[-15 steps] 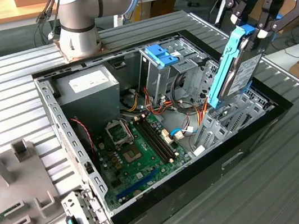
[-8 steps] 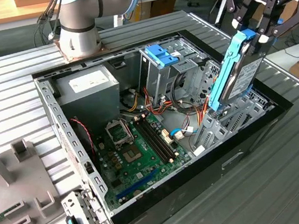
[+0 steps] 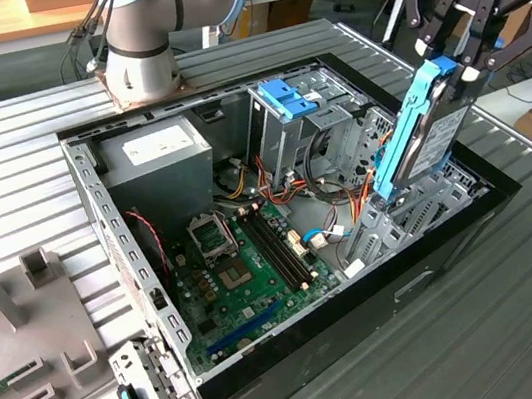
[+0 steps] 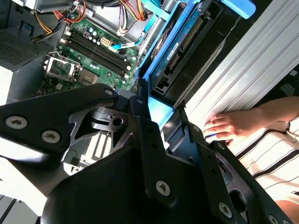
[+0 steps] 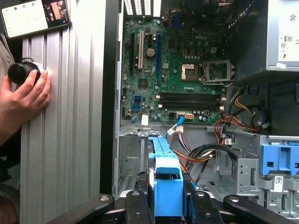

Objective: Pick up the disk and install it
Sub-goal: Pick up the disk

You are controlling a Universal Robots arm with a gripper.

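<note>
The disk [image 3: 429,138], a grey metal drive with a white label and blue rails, hangs tilted on end over the open computer case [image 3: 92,187], at the exterior view's right. My gripper [image 3: 450,67] is shut on its upper end. The disk's lower end is just above the metal drive bay [image 3: 420,213]. In the first wrist view the disk's blue rail [image 5: 167,184] runs out from between my fingers [image 5: 135,205] over the bay [image 5: 133,158]. The second wrist view has the disk [image 4: 187,42] beyond my gripper [image 4: 161,126].
Inside the case lie the green motherboard [image 3: 246,263], a grey power-supply box [image 3: 158,156], a tall cage with a blue latch [image 3: 286,100] and loose cables [image 3: 295,190]. A person's hand [image 5: 23,93] rests on the ribbed table beside the case, near a phone [image 5: 35,16].
</note>
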